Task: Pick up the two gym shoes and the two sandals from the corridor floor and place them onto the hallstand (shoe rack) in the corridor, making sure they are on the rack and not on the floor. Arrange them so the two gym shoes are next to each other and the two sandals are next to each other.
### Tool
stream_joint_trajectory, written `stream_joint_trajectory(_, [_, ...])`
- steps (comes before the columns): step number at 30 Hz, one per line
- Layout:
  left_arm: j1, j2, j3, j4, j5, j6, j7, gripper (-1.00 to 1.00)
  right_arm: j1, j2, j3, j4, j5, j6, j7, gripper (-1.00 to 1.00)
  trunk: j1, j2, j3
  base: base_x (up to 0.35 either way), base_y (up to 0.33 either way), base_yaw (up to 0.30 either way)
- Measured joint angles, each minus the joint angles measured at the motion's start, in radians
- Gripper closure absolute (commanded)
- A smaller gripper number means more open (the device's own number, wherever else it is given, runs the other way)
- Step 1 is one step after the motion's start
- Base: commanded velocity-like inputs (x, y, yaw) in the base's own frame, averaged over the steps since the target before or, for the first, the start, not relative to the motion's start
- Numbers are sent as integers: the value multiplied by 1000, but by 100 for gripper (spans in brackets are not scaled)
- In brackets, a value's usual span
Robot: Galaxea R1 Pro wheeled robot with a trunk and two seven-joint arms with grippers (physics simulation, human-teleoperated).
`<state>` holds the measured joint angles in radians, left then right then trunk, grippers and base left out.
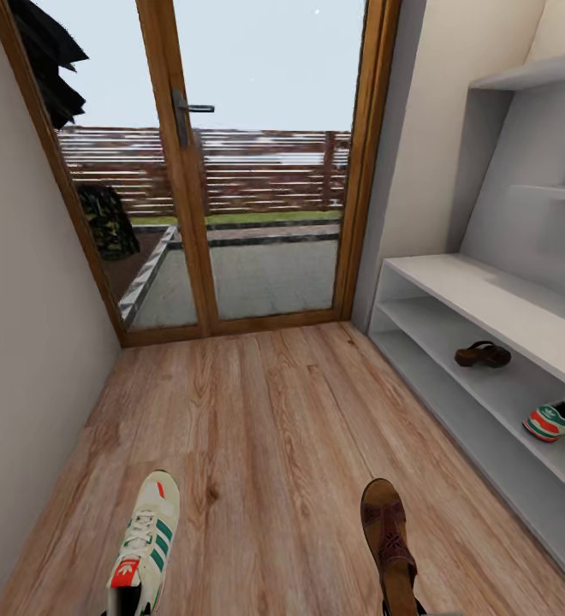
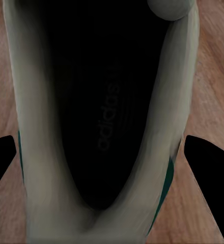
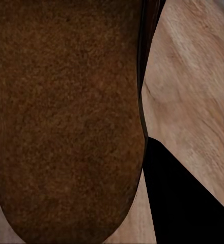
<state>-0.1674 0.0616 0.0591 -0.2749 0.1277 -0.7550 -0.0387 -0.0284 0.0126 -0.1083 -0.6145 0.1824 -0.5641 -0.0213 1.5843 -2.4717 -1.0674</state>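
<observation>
A cream-white gym shoe (image 1: 145, 543) with green stripes hangs over the corridor floor (image 1: 265, 428) at the near left, toe pointing away. My left gripper (image 2: 107, 168) is shut on its heel, black fingers (image 2: 208, 173) on both sides. A brown sandal (image 1: 389, 539) is at the near right, with my right gripper (image 3: 86, 193) shut on it; its footbed (image 3: 66, 117) hides one finger. On the grey hallstand (image 1: 488, 299) at the right, the other sandal (image 1: 484, 353) and the other gym shoe (image 1: 558, 419) lie apart on the upper open shelf.
A wood-framed glass door (image 1: 257, 171) closes the corridor's far end. A plain wall (image 1: 26, 299) runs along the left. The hallstand's upper shelves (image 1: 539, 73) jut out at the top right. Bare floor lies between me and the door.
</observation>
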Motion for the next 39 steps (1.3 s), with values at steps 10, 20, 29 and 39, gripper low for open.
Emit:
stream_joint_trajectory(10, [1,0,0,0,0,1,0,100,0,1,0,-1,0,0,0,100,0,0,0,302,185,-171])
stream_joint_trajectory(20, [0,1,0,0,1,1,1,100,0,2,0,1,0,0,0,100,0,0,0,321,123,-20])
stream_joint_trajectory(29, [0,1,0,0,0,1,1,100,0,2,0,2,0,0,0,100,0,0,0,330,140,-219])
stream_joint_trajectory(39, [0,1,0,1,0,1,1,100,0,2,0,2,0,0,0,100,0,0,0,297,216,-263])
